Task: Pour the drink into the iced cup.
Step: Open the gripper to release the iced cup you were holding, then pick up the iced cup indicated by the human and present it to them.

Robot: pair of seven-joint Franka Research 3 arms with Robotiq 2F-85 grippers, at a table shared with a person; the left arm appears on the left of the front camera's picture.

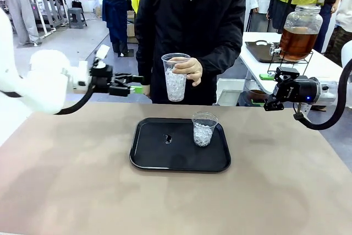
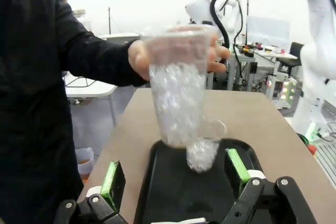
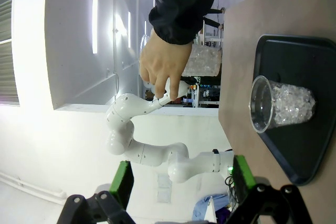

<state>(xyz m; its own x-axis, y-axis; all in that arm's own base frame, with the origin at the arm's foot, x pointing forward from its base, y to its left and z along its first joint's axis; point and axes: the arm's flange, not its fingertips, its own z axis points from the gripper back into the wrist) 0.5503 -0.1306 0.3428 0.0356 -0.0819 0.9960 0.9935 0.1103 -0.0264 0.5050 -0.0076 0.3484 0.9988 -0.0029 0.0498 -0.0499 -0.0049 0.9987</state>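
A person's hand point(image 1: 190, 70) holds a tall clear cup of ice point(image 1: 176, 78) above the far edge of the table. My left gripper point(image 1: 135, 85) is open just left of that cup. In the left wrist view the held cup point(image 2: 178, 93) stands beyond my left gripper point(image 2: 176, 174), apart from its green pads point(image 2: 112, 179). A shorter iced cup point(image 1: 203, 129) stands on the black tray point(image 1: 148, 155). The drink point(image 1: 297, 42) is amber liquid in a glass jar at the back right. My right gripper point(image 1: 272, 98) hovers open in front of it, with nothing between its fingers.
The jar rests on a wire stand on a white side table point(image 1: 324, 67) beyond the main table's right corner. A small dark spot point(image 1: 168, 138) lies on the tray. The right wrist view shows the tray cup point(image 3: 281, 106) and the person's hand point(image 3: 163, 72).
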